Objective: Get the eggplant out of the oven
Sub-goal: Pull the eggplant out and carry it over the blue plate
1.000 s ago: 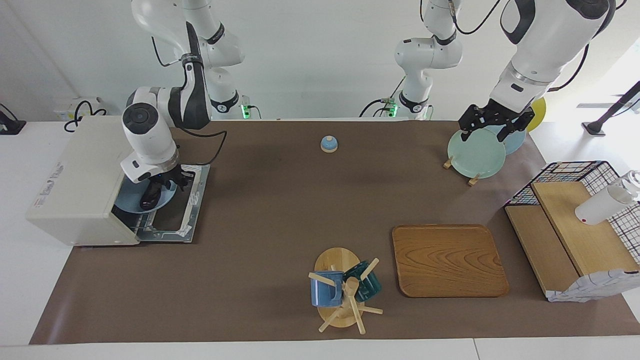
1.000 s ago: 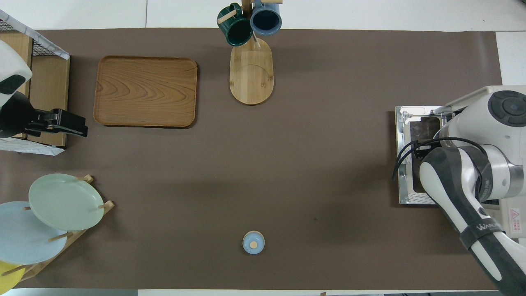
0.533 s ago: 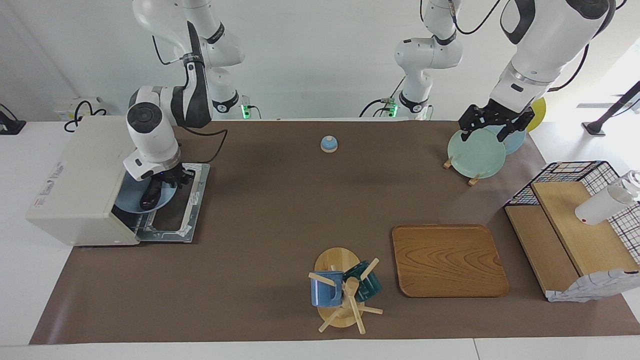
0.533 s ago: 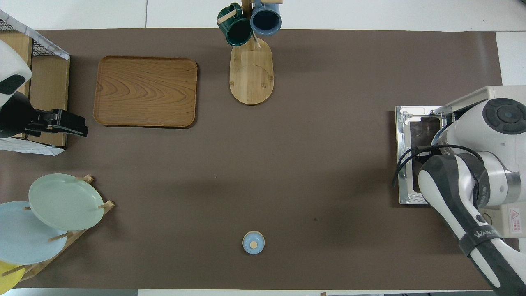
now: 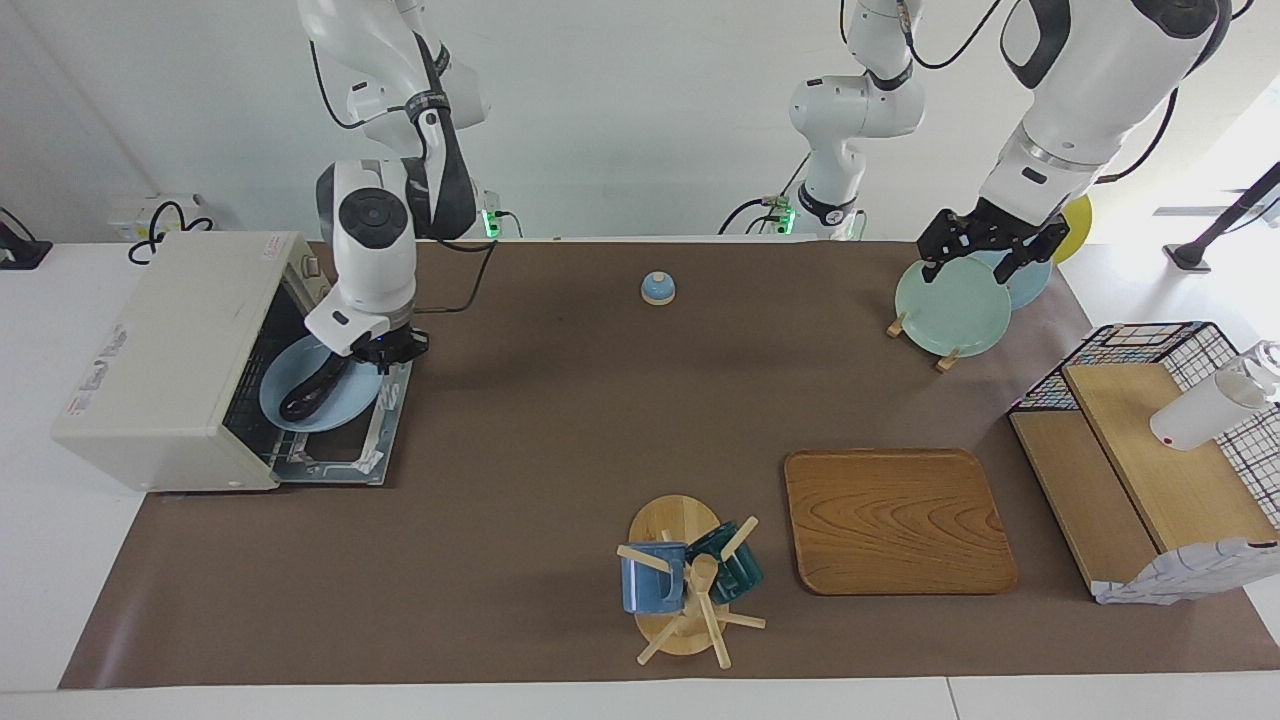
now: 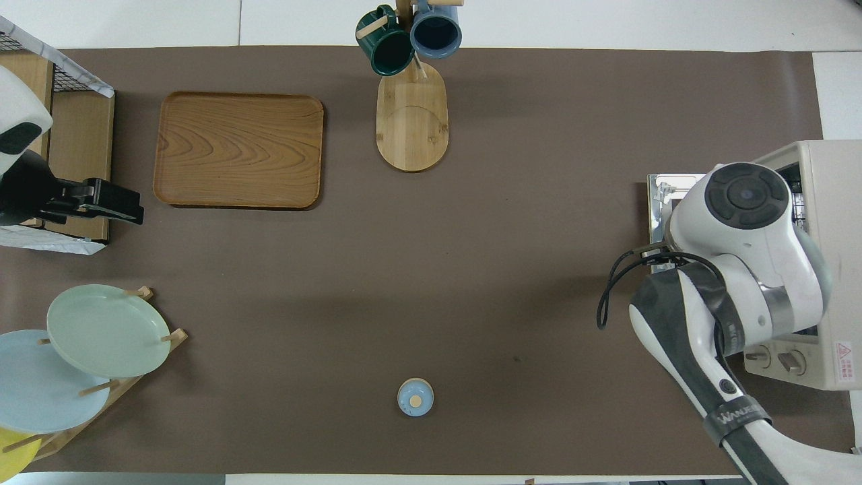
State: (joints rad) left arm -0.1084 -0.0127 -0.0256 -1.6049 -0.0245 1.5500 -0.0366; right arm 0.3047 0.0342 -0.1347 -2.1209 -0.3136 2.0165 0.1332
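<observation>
While the eggplant (image 5: 305, 397) lies on a blue plate (image 5: 285, 388) in the oven (image 5: 170, 350) mouth, the right gripper (image 5: 372, 350) is held at its two o'clock (finger state cannot be told); removal is under way, a lift being called for; the left gripper (image 5: 985, 250) waits over plates.

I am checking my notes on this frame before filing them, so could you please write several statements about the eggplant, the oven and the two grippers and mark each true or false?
1. The oven door is shut. False: it lies folded down, open.
2. The eggplant lies on a light blue plate at the oven's mouth. True.
3. The right gripper is at the plate's edge, over the open door. True.
4. The left gripper is over the wooden tray. False: it is up by the rack of plates, where that arm waits.
5. Two mugs hang on the mug stand. True.
</observation>
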